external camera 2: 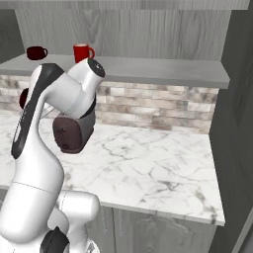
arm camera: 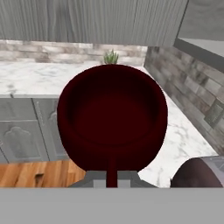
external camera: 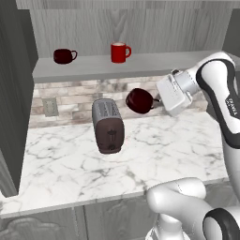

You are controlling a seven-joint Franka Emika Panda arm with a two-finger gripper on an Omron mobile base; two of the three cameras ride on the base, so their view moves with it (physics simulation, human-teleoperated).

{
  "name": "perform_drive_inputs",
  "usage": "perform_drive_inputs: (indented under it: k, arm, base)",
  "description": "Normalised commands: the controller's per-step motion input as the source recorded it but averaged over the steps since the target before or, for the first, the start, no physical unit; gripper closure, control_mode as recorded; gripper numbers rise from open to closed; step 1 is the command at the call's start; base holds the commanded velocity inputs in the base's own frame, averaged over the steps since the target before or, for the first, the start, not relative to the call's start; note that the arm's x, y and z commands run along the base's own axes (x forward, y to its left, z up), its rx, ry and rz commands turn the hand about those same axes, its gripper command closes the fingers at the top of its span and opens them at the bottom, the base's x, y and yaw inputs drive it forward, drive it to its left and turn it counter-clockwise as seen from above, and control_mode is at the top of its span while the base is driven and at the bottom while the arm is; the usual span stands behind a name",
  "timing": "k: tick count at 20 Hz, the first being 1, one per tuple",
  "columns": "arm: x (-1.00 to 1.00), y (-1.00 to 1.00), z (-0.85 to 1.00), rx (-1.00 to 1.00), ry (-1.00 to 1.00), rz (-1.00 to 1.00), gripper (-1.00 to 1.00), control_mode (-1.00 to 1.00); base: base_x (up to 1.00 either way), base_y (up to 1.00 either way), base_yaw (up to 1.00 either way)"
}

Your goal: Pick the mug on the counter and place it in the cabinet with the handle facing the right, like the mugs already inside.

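Observation:
The dark maroon mug (external camera: 138, 100) hangs tipped on its side in the air above the white marble counter (external camera: 164, 145), below the cabinet shelf (external camera: 145, 65). My gripper (external camera: 157, 100) reaches in from the right and is shut on its handle (arm camera: 112, 171). In the hand view the mug (arm camera: 113, 118) looms large, its open mouth facing the camera. The arm hides most of it in the right base view, leaving only a maroon edge (external camera 2: 22, 99). On the shelf stand a squat maroon mug (external camera: 63, 56) and a taller red mug (external camera: 119, 52), both handles to the right.
A dark toaster (external camera: 108, 125) stands on the counter just left of and below the held mug. A brick backsplash with a wall outlet (external camera: 49, 107) runs behind it. A dark side panel (external camera 2: 234, 99) closes the counter's right end. Grey base units (arm camera: 26, 127) show below.

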Motion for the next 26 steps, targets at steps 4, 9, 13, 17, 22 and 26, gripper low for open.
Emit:
perform_drive_inputs:
  k: [4, 9, 13, 17, 22, 26]
  arm:
    - [0.07, 0.01, 0.14, 0.04, 0.0, 0.02, 1.0, -1.0]
    - [0.07, 0.0, 0.17, 0.05, 0.0, 0.0, 1.0, -1.0]
    - [0.02, 0.02, 0.16, 0.02, -0.01, 0.0, 1.0, -1.0]
    - [0.07, 0.07, 0.18, 0.0, -0.01, 0.0, 1.0, -1.0]
    - [0.04, 0.04, 0.13, 0.02, -0.03, 0.0, 1.0, -1.0]
    - [0.09, 0.0, 0.06, 0.11, -0.01, 0.0, 1.0, -1.0]
  base:
    - [0.0, 0.0, 0.0]
    - [0.0, 0.0, 0.0]
    - [0.0, 0.0, 0.0]
    - [0.0, 0.0, 0.0]
    - [0.0, 0.0, 0.0]
    - [0.0, 0.0, 0.0]
